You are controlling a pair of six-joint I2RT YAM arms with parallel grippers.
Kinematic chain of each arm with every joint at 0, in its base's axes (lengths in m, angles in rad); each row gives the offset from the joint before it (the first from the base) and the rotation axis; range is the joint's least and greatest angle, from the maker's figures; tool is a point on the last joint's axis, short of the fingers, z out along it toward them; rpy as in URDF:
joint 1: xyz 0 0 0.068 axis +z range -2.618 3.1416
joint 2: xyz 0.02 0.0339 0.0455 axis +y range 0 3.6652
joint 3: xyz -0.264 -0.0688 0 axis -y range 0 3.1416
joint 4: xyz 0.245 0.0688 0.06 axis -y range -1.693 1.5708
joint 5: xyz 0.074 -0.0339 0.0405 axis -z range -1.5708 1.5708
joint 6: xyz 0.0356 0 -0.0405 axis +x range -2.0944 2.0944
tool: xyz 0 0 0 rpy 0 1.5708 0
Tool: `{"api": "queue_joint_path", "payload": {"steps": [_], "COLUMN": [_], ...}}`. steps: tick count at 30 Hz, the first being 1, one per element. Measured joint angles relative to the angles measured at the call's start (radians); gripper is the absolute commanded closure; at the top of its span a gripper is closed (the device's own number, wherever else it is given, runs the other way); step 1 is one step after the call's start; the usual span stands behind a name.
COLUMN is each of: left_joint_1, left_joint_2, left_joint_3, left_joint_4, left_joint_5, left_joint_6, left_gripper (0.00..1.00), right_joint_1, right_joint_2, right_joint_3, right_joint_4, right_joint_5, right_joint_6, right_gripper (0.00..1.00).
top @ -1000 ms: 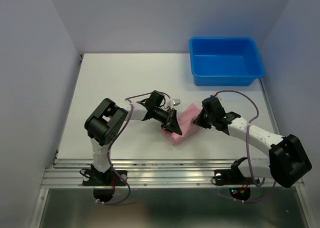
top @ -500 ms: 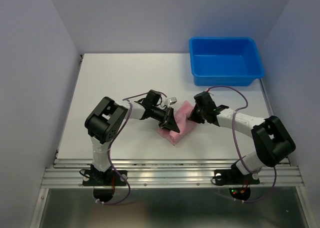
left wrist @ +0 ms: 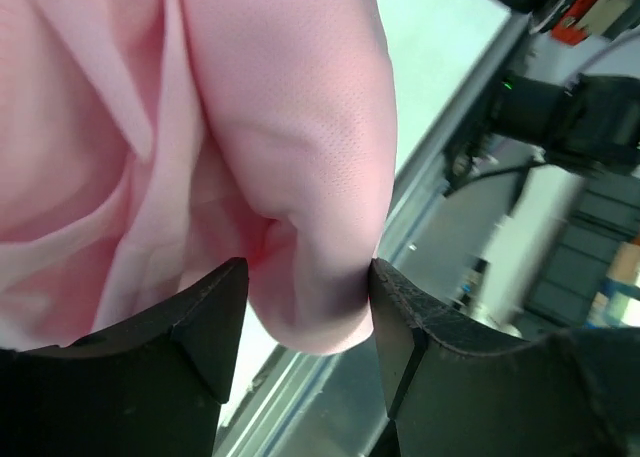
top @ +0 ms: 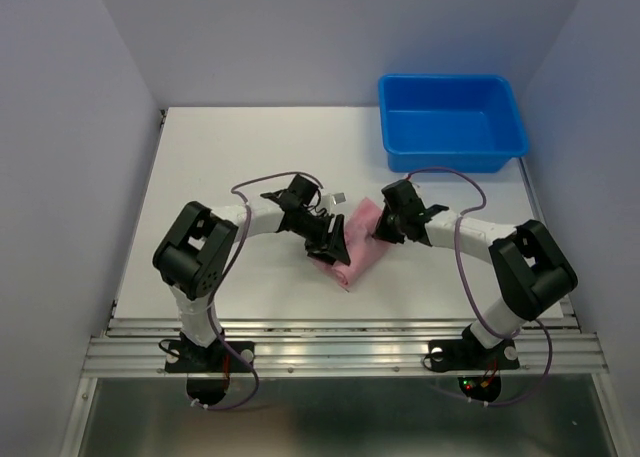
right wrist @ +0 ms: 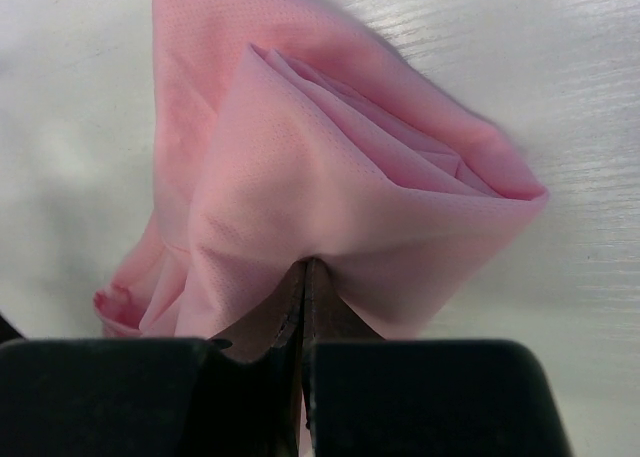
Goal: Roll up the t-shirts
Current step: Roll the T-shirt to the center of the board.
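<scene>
Walls [top: 300,37] of pale purple stand on three sides of the white surface [top: 230,167]. A blue bin [top: 450,122] sits in the far right corner. The pink t-shirt [top: 352,242] lies bunched up in the middle of the surface, nearer the front edge and well away from the bin. The left claw [left wrist: 307,269] is part open, with a fat fold of the shirt between its fingers. The right claw [right wrist: 303,267] is pinched tight on the shirt's other end.
</scene>
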State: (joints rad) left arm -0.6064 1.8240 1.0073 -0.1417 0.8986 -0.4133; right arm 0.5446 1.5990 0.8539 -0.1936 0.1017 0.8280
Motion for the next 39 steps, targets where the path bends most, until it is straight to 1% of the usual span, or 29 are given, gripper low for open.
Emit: {"api": "queue_joint_path", "payload": {"steps": [5,10,11,12,13,17,19,24,30,34,39], "left_joint_1": [0.000,0.002,0.002,0.002,0.000,-0.008,-0.011,-0.014,-0.014,-0.016,-0.027], "left_joint_2": [-0.065,-0.079,-0.079,-0.079,-0.078,-0.056,-0.031,0.028,0.111,0.143,0.158], "left_joint_3": [0.095,0.132,0.132,0.134,0.142,0.198,0.225,0.239,0.294,0.343,0.364], "left_joint_4": [-0.125,-0.151,-0.155,-0.163,-0.169,-0.165,-0.149,-0.115,-0.107,-0.087,-0.083], "left_joint_5": [-0.170,-0.228,-0.232,-0.240,-0.245,-0.255,-0.257,-0.262,-0.261,-0.255,-0.251], "left_joint_6": [0.074,0.099,0.100,0.100,0.099,0.093,0.088,0.064,0.026,0.008,0.004], "left_gripper": [0.38,0.37,0.32,0.24,0.22,0.22,0.25,0.26,0.32,0.32,0.31], "right_joint_1": [0.000,0.000,0.000,0.000,0.000,0.000,0.000,0.000,0.000,0.000,0.000], "right_joint_2": [-0.001,-0.004,-0.006,-0.011,-0.016,-0.036,-0.040,-0.043,-0.053,-0.066,-0.077], "right_joint_3": [0.003,0.009,0.009,0.009,0.009,0.009,0.009,0.009,0.009,0.009,0.009], "right_joint_4": [-0.007,-0.017,-0.019,-0.026,-0.030,-0.042,-0.043,-0.046,-0.050,-0.053,-0.052], "right_joint_5": [-0.004,-0.007,-0.007,-0.008,-0.008,-0.009,-0.009,-0.010,-0.016,-0.017,-0.021], "right_joint_6": [-0.020,-0.038,-0.039,-0.041,-0.043,-0.046,-0.047,-0.047,-0.047,-0.046,-0.046], "right_gripper": [0.99,0.99,0.99,0.99,0.99,0.99,0.99,0.99,0.99,0.99,0.99]}}
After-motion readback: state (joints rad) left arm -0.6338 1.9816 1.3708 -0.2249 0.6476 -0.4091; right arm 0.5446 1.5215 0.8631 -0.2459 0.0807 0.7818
